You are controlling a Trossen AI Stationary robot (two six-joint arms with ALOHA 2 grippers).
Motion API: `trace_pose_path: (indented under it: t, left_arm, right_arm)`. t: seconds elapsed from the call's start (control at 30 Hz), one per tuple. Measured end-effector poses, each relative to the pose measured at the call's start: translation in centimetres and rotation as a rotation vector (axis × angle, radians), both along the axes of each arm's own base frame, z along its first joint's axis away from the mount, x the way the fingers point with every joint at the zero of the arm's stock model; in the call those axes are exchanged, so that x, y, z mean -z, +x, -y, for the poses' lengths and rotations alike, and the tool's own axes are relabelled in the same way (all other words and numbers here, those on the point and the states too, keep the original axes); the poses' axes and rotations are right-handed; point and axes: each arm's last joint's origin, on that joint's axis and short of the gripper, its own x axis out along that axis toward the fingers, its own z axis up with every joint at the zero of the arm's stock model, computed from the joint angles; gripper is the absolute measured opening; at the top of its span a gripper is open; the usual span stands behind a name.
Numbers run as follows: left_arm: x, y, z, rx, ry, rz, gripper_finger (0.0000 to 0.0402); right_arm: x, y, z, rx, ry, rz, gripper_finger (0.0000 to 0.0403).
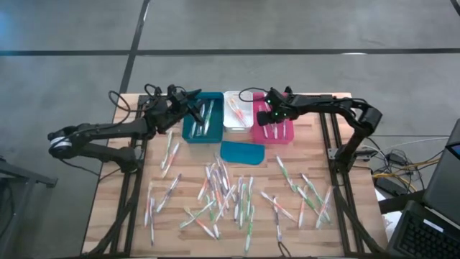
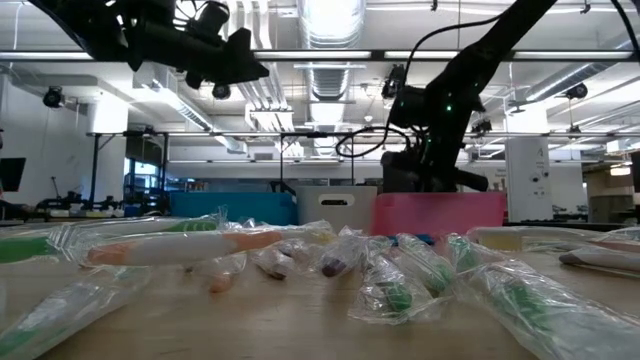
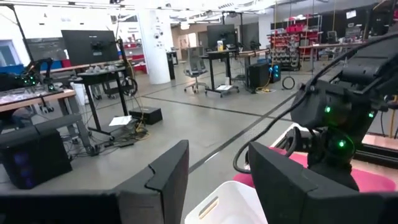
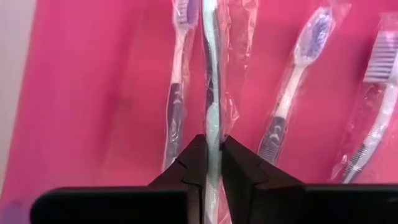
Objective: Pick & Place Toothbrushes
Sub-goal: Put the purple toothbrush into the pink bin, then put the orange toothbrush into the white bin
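Pink bin (image 4: 93, 93) holds the right hand (image 4: 212, 163), pinched on a wrapped toothbrush (image 4: 212, 118); slick film may cling at release, dragging it out.

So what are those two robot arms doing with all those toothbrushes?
They're sorting wrapped toothbrushes off the table into bins. The right gripper is over the pink bin, pinching one toothbrush above a few already lying inside. The left gripper hovers open and empty by the teal bin. Dozens more lie scattered on the table.
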Motion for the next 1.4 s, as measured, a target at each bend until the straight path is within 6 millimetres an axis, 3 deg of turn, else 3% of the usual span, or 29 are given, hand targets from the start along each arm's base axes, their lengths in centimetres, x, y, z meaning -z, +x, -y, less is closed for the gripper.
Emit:
trace_pose_path:
  t: [0.83,1.13,1.4]
  left_arm:
    - [-0.2,0.0,0.0,-0.001,0.002,0.003,0.0172]
    - [-0.2,0.0,0.0,-0.002,0.006,-0.002,0.0172]
    - [-0.1,0.0,0.0,-0.002,0.006,-0.004,0.0172]
  right_arm:
    - [-0.3,-0.2,-0.3,-0.044,0.024,-0.002,0.0142]
    - [-4.9,-0.5,-2.3,-0.175,-0.071,0.114,0.0150]
    - [-9.3,-0.5,-7.6,-0.393,-0.170,0.217,0.0108]
